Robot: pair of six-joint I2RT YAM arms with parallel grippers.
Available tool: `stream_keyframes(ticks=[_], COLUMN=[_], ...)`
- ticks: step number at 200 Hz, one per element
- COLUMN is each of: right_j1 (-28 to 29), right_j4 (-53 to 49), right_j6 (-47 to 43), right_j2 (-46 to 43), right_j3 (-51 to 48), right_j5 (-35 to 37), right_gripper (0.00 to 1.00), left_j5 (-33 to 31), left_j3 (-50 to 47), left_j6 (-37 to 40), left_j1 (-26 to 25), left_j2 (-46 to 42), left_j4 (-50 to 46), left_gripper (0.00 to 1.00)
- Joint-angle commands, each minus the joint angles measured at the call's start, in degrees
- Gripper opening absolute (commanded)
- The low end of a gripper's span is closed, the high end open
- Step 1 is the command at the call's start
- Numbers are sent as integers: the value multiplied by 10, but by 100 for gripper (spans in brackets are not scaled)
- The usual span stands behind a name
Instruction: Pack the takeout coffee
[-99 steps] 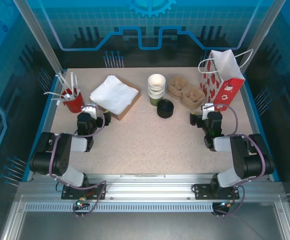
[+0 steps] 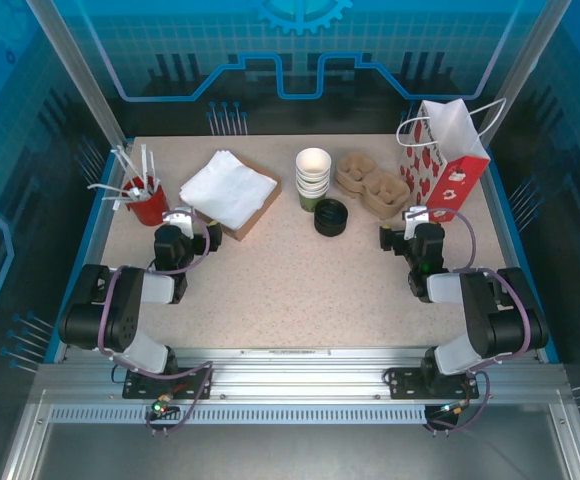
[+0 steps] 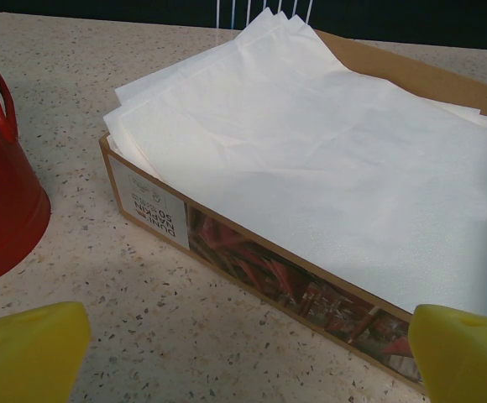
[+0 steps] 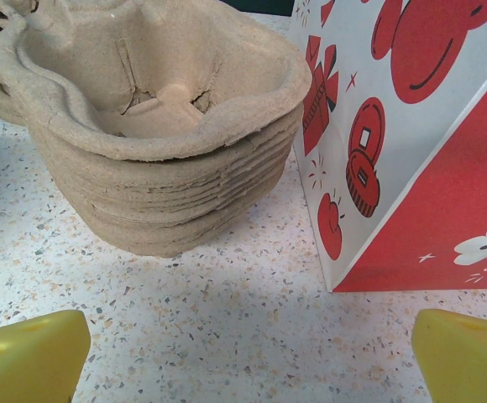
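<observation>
Gaping empty were left gripper (image 3: 243, 357) and right gripper (image 4: 248, 357); upright stack of green-sided cream paper cups (image 2: 313, 180) stood beyond-left of the seemingly nearer right one.

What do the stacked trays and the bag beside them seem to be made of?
The trays look like moulded paper pulp: matte brown, fibrous, with rough, uneven rims. The bag is probably coated paper: a smooth white and red printed face and a crisp folded corner, though its sheen is hard to judge.

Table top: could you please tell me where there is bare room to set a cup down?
Free: the table's near middle, between left arm and right arm, before the black lids. Crowded: far row, red cup to gift bag.
</observation>
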Motion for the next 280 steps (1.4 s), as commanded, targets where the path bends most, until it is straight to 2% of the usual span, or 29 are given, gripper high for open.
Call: stream_keyframes(ticks=[1,119,132,140,150,174,192,209,225,240,255,280], right_j1=[3,1,5,1,10,3,-21,-47,-43,-4,66,166], right_j4=[14,14,-7,-11,-55,-192,-328,-467,-508,-499,-508,-579], right_j6=[4,5,12,10,16,71,162,245,248,224,196,154], right_j2=[-3,-4,-17,-30,-56,-146,-217,-267,-307,-341,-346,-273], right_j3=[9,9,14,12,22,55,86,136,158,162,190,303], right_j5=[0,-5,24,8,49,108,160,164,117,64,64,71], right_gripper=[100,100,100,100,100,100,100,100,99,97,96,93], left_j5=[12,12,5,-2,-14,-38,-56,-1,61,112,126,129], left_j3=[10,7,-5,-13,-20,-12,22,52,87,118,155,243], left_j6=[11,9,6,3,0,-12,-93,-151,-205,-232,-224,-181], left_j1=[6,7,6,6,6,6,6,6,3,-19,-58,-123], left_j2=[0,0,-9,-24,-54,-155,-232,-283,-305,-308,-302,-260], left_j4=[2,8,23,26,15,-80,-210,-308,-385,-434,-484,-593], left_gripper=[99,99,99,99,99,99,99,99,99,99,98,98])
